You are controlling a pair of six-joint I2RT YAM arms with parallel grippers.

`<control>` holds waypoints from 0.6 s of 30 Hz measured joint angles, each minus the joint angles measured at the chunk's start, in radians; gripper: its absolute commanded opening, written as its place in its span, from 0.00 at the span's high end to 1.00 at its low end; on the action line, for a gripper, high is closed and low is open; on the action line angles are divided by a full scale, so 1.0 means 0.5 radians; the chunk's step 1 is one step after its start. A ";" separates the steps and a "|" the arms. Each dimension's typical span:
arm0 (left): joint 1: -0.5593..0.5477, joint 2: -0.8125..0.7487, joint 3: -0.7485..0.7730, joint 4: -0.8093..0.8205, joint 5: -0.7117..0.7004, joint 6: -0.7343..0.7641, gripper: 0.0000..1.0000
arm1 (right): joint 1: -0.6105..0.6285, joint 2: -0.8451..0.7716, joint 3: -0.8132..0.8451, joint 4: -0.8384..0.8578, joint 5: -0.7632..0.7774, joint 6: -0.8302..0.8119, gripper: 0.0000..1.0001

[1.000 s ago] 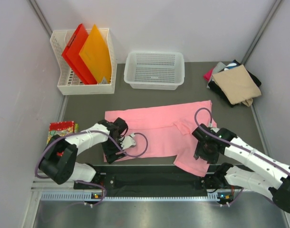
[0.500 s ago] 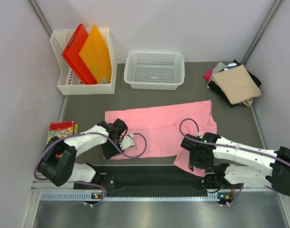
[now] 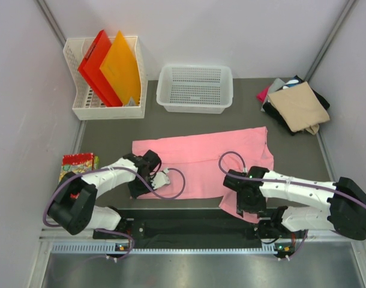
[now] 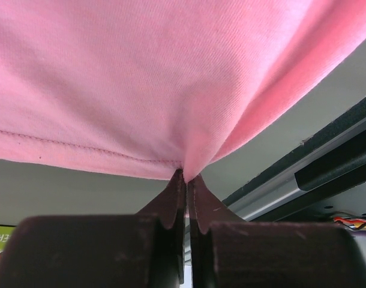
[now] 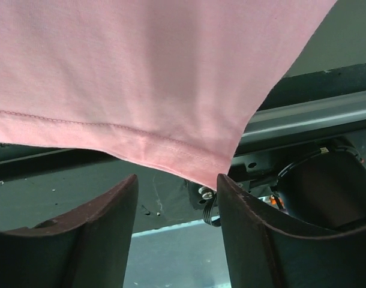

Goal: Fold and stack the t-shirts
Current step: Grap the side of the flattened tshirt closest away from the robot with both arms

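Observation:
A light pink t-shirt (image 3: 201,159) lies spread across the middle of the dark table, and its near right part (image 3: 238,210) hangs over the front edge. My left gripper (image 4: 186,177) is shut on the shirt's near left hem (image 4: 111,153), and the cloth bunches up at the fingertips. In the top view the left gripper (image 3: 142,192) sits at that near left corner. My right gripper (image 5: 177,183) is open, its fingers on either side of the hanging hem corner (image 5: 195,165), just below it. Folded t-shirts (image 3: 297,105) are stacked at the back right, a tan one on top.
A white mesh basket (image 3: 195,89) stands at the back centre. A white rack (image 3: 132,108) at the back left holds red and orange folders (image 3: 108,66). A snack packet (image 3: 78,162) lies at the left edge. A black rail (image 3: 189,227) runs along the front.
My left gripper has closed on the pink shirt's near hem. My right arm has swung left along the front edge, down to the hanging corner.

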 measured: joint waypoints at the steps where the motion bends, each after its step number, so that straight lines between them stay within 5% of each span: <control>1: -0.001 0.000 0.000 -0.001 -0.001 0.000 1.00 | 0.002 0.000 0.000 0.003 -0.002 0.000 0.46; 18: -0.001 -0.068 0.011 0.016 -0.015 -0.023 1.00 | 0.130 0.294 0.193 -0.121 0.051 -0.051 0.48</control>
